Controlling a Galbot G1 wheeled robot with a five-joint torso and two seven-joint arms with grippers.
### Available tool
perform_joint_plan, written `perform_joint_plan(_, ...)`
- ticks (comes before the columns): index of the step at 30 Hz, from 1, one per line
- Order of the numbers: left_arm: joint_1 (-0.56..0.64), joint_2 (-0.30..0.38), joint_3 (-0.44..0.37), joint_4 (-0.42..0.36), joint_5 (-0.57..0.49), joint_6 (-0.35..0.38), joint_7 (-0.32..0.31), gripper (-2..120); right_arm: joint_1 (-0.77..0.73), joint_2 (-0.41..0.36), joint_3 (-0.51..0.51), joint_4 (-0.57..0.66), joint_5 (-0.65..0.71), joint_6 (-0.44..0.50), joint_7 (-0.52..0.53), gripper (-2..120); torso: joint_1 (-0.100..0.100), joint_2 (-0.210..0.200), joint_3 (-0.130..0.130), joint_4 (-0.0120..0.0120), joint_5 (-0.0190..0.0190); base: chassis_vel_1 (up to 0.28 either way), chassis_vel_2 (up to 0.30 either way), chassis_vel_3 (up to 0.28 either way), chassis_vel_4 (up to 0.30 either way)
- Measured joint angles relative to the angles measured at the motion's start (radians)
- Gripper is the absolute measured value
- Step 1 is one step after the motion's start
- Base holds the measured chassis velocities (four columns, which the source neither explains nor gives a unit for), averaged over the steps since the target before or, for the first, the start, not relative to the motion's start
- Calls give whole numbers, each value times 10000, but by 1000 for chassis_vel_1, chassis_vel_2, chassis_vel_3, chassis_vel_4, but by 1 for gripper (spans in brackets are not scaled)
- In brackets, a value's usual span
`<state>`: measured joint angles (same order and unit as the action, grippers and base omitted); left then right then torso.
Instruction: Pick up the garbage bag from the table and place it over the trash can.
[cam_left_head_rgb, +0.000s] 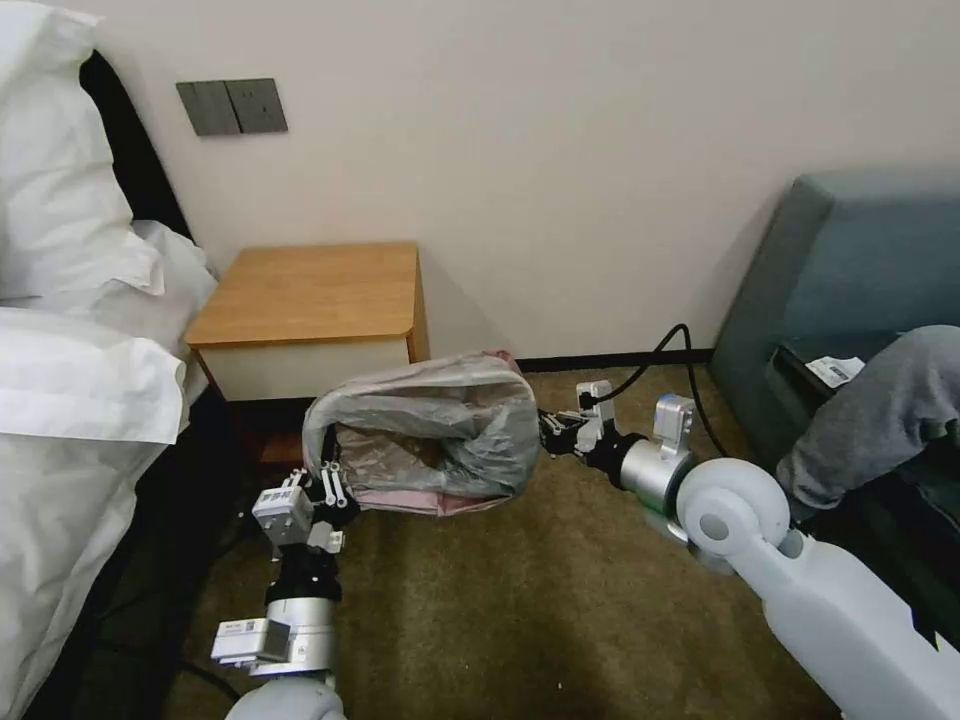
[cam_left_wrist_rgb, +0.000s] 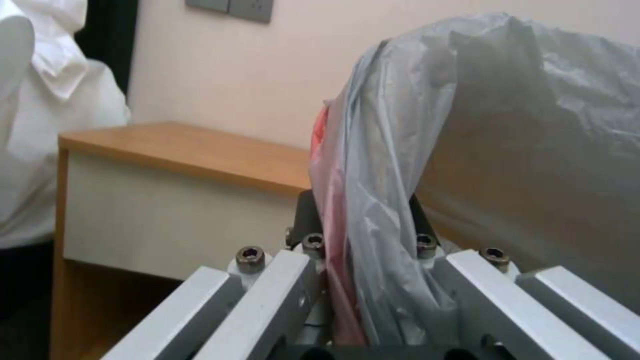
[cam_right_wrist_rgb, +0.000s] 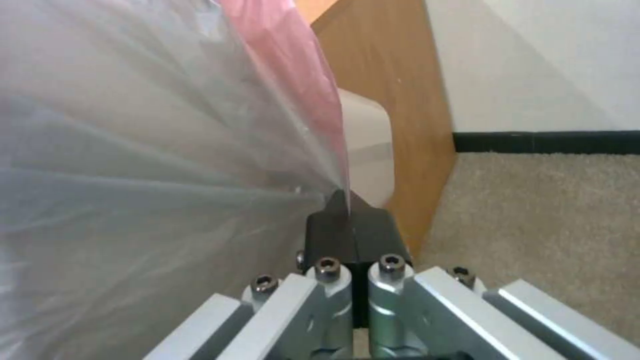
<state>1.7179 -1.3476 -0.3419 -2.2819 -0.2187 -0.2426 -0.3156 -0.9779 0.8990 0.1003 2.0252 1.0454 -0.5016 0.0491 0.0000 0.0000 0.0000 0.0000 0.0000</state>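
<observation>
The garbage bag (cam_left_head_rgb: 430, 430) hung stretched between both arms, beside the table (cam_left_head_rgb: 310, 290). The left pincer (cam_left_head_rgb: 330, 485) and right pincer (cam_left_head_rgb: 548, 428) each clamped its mouth at opposite ends. The trash can (cam_right_wrist_rgb: 365, 150) stood just beyond the right pincer.

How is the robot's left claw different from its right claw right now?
The left gripper grips the garbage bag at the side nearer the bed, while the right gripper grips the side nearer the sofa. The left gripper points away from the robot; the right gripper points sideways across the carpet, towards the bag. A black cable trails by each arm. Both are shut on the bag, holding its mouth open between them.
</observation>
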Motion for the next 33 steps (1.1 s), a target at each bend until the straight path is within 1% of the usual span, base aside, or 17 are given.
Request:
perform_joint_plan(5, 18, 10, 36, -144, -330, 124, -20, 5, -45, 70, -1, -110, -96, 59, -43, 0, 0, 0, 0, 0, 0, 0, 0, 0, 0)
perform_joint_plan(18, 53, 24, 81, -265, -699, 249, -44, 5, 97, 279, -155, -303, -248, 142, -101, 0, 0, 0, 0, 1, 0, 0, 0, 0, 0)
perform_joint_plan(33, 98, 26, 210, -279, -868, 331, -73, 5, 489, 592, -523, -724, -497, 204, -127, 0, 0, 1, 0, 0, -1, 0, 0, 0, 0)
